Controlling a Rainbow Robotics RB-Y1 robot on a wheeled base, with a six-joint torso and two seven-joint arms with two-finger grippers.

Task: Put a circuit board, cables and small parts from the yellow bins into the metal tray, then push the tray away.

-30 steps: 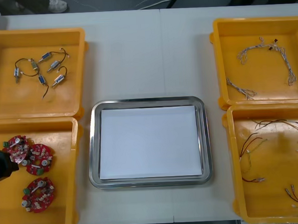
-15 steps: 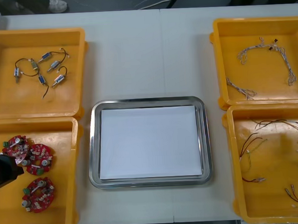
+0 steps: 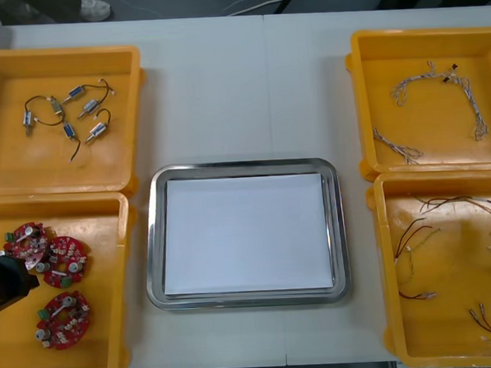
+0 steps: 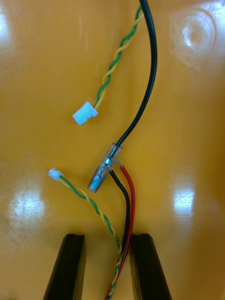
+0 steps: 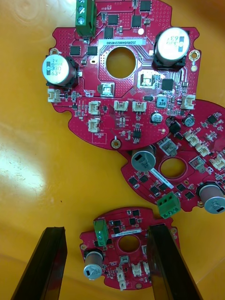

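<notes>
Nudged the left gripper (image 5: 105,229) down left of the metal tray (image 3: 245,169), fingers spread astride one circuit board (image 5: 126,262). Edged the right gripper (image 4: 108,236) in right of the tray, closing around the red and black cables (image 4: 127,201). Probably poised to clamp both. Leaves the tray holding nothing yet.

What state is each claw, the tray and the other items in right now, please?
Left claw: open, straddling the smallest circuit board.
Right claw: closing, straddling the red and black cables.
Metal tray: white inside, nothing loaded yet.
Other two circuit boards: lying flat, overlapping.
Small metal parts: loose in the far left yellow bin.
</notes>
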